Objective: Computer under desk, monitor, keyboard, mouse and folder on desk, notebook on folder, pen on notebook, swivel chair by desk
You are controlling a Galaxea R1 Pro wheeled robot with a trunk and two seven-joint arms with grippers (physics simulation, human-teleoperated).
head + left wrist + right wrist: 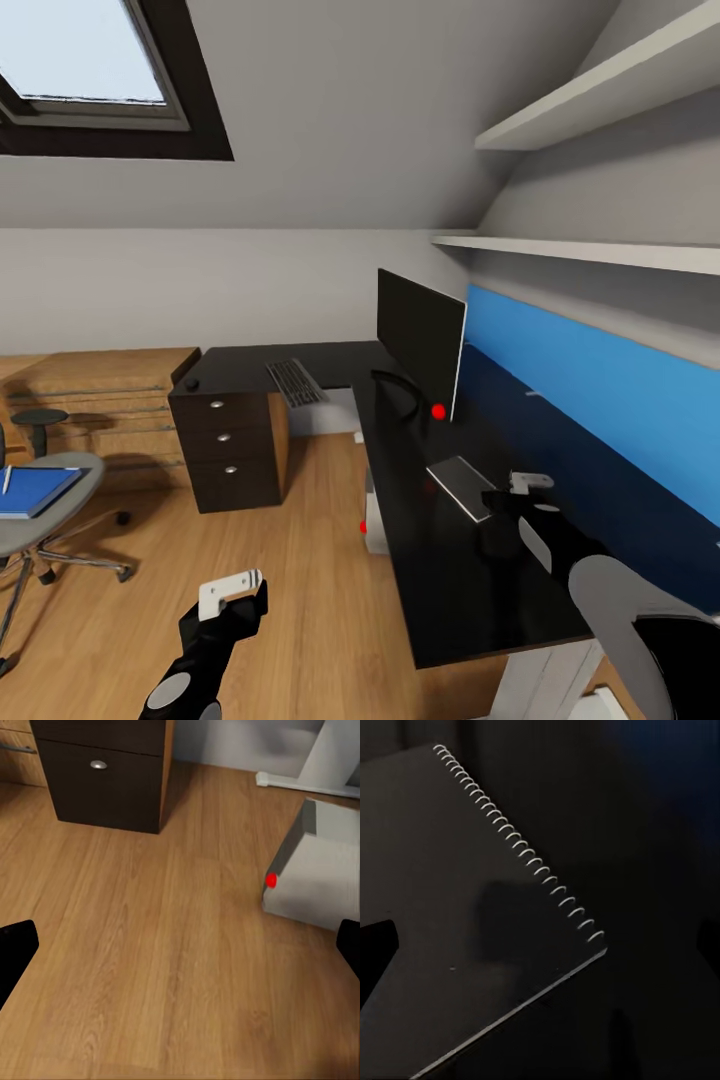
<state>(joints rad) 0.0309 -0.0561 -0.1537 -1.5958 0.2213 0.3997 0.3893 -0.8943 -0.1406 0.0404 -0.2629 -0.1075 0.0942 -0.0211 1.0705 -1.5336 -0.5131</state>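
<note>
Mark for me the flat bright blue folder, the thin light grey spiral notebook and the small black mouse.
Flat bright blue folder (35, 490): head view, middle of its cover, on the chair seat.
Thin light grey spiral notebook (460, 486): head view, middle of its cover, on the desk.
Small black mouse (191, 384): head view, top of its rounded back.

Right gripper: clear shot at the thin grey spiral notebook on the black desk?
Probably yes. The right gripper hangs open just beside the thin grey spiral notebook, which lies flat on the black desk with nothing between them; the wide black monitor stands farther back.
</note>
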